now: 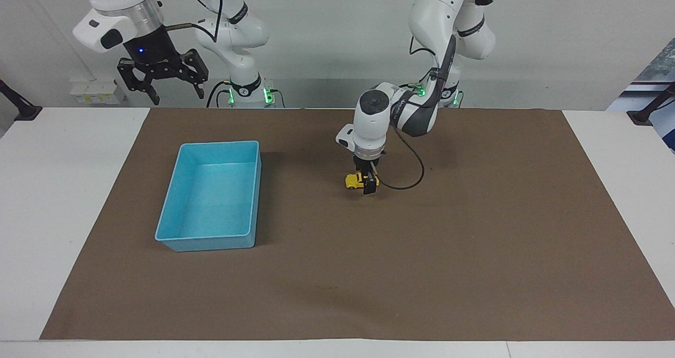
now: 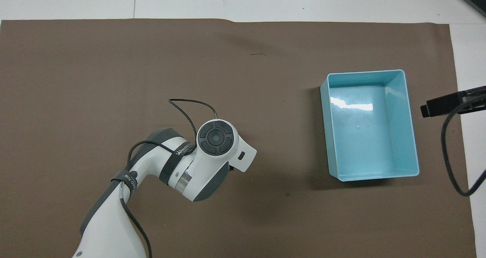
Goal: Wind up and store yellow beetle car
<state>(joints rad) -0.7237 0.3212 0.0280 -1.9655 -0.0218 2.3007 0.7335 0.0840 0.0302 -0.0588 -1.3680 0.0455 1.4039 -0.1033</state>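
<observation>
Down at the middle of the brown mat [image 1: 474,252], the left hand [image 1: 367,181] is hanging straight down over the yellow beetle car [image 1: 354,180], which is sitting on the mat between the blue tray [image 1: 211,241] and the left arm's end of the tabletop [image 1: 622,152]. One dark finger [image 1: 371,184] is showing at the end of the car turned toward the left arm's end; whether the fingers are apart or clamped on the car I cannot tell. From overhead the arm's white wrist [image 2: 216,144] is covering the car entirely. The right hand [image 1: 161,78] is waiting raised near its base, above the tabletop's edge, its fingers standing apart. The tray is sitting toward the right arm's end, well apart from the car.
</observation>
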